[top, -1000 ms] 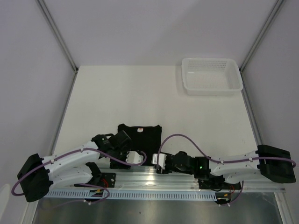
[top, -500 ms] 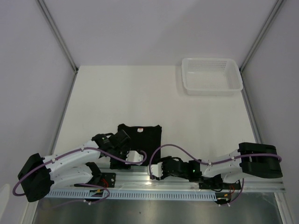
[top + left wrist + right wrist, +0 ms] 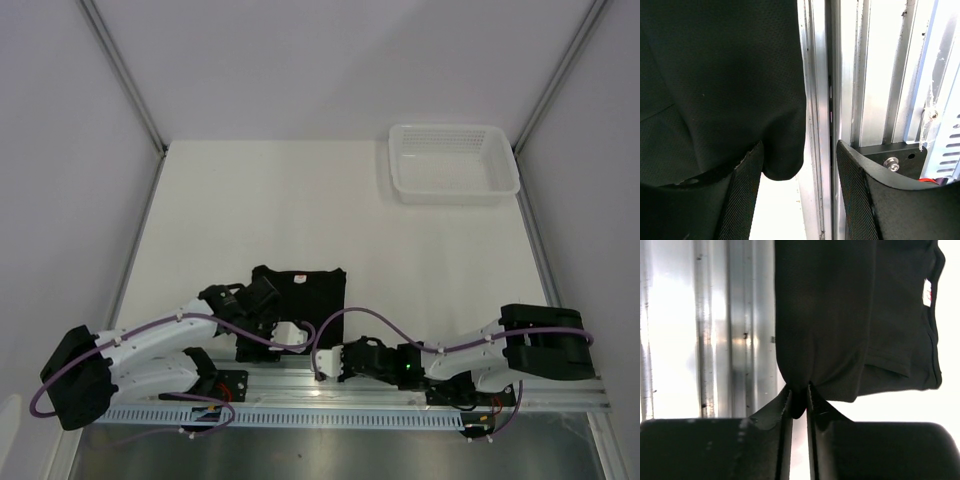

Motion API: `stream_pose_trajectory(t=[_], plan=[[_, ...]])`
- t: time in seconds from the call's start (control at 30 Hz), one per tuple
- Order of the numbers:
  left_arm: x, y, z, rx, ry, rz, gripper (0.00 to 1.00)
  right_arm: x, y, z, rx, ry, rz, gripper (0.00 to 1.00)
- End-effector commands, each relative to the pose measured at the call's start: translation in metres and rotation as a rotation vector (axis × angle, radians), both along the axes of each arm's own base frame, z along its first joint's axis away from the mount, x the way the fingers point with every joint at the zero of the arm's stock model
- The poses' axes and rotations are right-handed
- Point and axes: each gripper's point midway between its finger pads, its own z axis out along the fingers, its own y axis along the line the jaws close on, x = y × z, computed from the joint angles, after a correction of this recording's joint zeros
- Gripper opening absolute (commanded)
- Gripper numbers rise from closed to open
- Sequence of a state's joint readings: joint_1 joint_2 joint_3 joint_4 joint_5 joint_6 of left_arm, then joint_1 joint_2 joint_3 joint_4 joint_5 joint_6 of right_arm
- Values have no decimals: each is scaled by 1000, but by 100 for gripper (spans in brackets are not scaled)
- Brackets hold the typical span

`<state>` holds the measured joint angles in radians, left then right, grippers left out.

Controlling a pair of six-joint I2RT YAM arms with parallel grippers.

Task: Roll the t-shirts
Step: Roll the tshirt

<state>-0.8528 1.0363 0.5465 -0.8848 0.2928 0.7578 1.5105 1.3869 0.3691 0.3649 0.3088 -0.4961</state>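
Note:
The black t-shirt (image 3: 300, 292) lies folded on the white table near the front edge, its small light label (image 3: 926, 292) at the neck. In the right wrist view my right gripper (image 3: 799, 400) is shut, pinching a bunched bit of the t-shirt's (image 3: 825, 315) near edge. From above, the right gripper (image 3: 320, 354) sits at the shirt's near right corner. My left gripper (image 3: 800, 192) is open. A rounded corner of the t-shirt (image 3: 782, 167) hangs between its fingers, close to the left fingertip (image 3: 745, 200). In the top view the left gripper (image 3: 280, 340) is low over the shirt's near edge.
A white mesh basket (image 3: 455, 160) stands at the table's far right corner. An aluminium rail (image 3: 540, 395) runs along the near edge, right beside both grippers; it shows as the rail (image 3: 875, 75) and the rail (image 3: 715, 340) in the wrist views. Grey walls close in the table (image 3: 250, 200).
The right arm has come down at the near edge and its jaws have closed on the t-shirt's edge. The left arm has hardly moved and stays open.

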Motion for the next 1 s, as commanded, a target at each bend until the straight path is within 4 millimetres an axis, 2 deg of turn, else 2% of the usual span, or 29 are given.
stream_pose_trajectory(t=[0.0,0.1,0.13,0.17,0.23,0.3,0.33,0.4,0.5,0.73,0.97], plan=[[5,-10,9,-36,-1,18,63,7,11,23,59,-8,-51,13],[5,-8,10,-32,-7,22,67,3,14,28,85,28,-55,4],[7,-7,11,-32,-23,31,75,1,15,30,97,39,-55,1],[8,-7,11,-38,-33,35,77,0,14,30,111,57,-66,0],[9,-5,10,-52,-57,37,77,2,13,31,127,85,-83,0],[14,-10,20,-122,-127,32,78,1,14,33,157,138,-105,0],[15,-6,16,-123,-147,37,79,6,12,34,169,156,-126,0],[27,-9,23,-165,-231,59,79,7,11,39,208,199,-152,0],[34,-4,17,-135,-271,72,79,11,10,44,261,251,-167,0],[41,-2,7,-114,-310,104,79,18,4,50,290,287,-182,0],[34,-4,2,-123,-335,49,78,23,5,48,296,310,-210,0]])
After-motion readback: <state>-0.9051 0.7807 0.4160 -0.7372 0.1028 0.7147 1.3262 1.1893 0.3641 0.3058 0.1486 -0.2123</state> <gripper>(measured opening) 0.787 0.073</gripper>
